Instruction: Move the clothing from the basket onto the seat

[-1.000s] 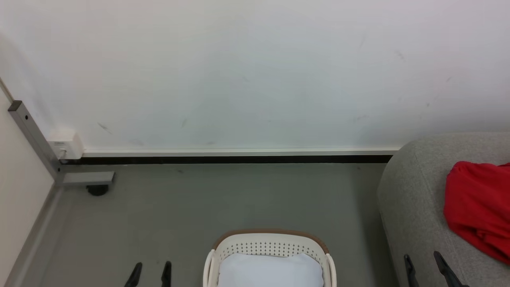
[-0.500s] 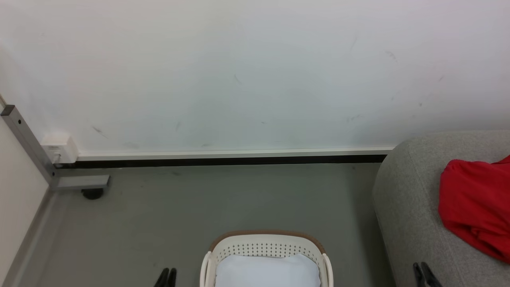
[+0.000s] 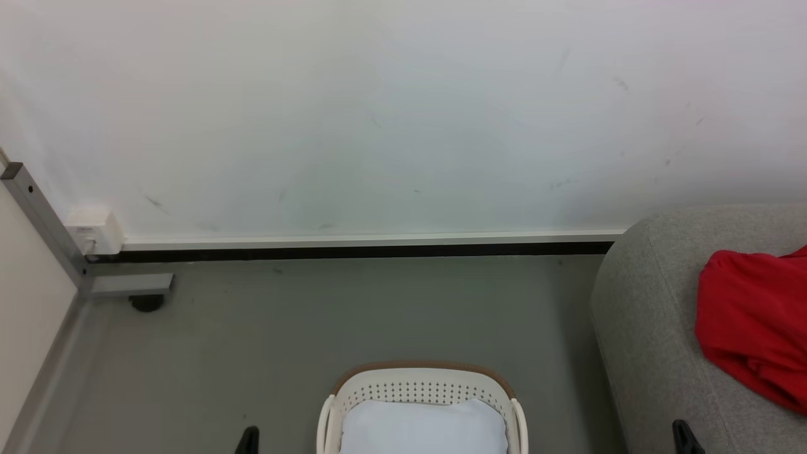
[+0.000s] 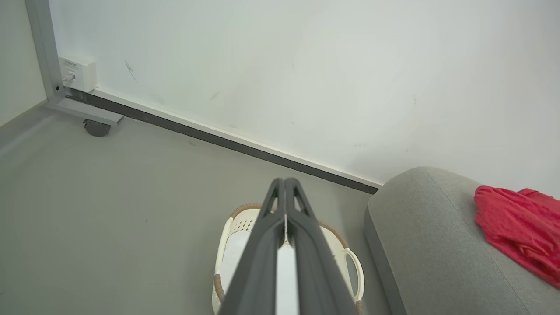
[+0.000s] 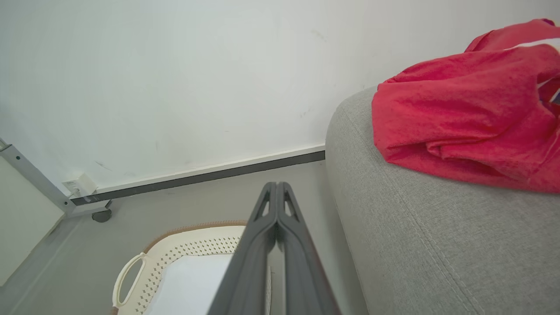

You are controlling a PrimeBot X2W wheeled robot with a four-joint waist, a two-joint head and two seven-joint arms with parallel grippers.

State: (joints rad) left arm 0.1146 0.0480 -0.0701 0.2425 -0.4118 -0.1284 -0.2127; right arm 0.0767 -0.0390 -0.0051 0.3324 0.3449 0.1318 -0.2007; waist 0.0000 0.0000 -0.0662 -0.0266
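Observation:
The red clothing [image 3: 753, 328] lies bunched on the light grey seat [image 3: 649, 328] at the right; it also shows in the left wrist view [image 4: 516, 227] and close up in the right wrist view [image 5: 459, 118]. The white perforated basket [image 3: 419, 386] with a brown rim sits on the floor at bottom centre, holding just its flat white lining. My left gripper [image 3: 249, 438] pokes up left of the basket, fingers pressed together and empty [image 4: 285, 181]. My right gripper [image 3: 684, 435] is low over the seat's front, also shut and empty [image 5: 276, 186].
A white wall with a dark baseboard [image 3: 353, 252] runs behind the grey floor. A grey metal frame leg [image 3: 44, 227] with a castor [image 3: 146, 304] and a white wall socket [image 3: 94, 230] stand at the far left corner.
Both grippers went from open to shut and have sunk toward the bottom edge of the head view. The camera shifted slightly. The clothing and basket have not moved.

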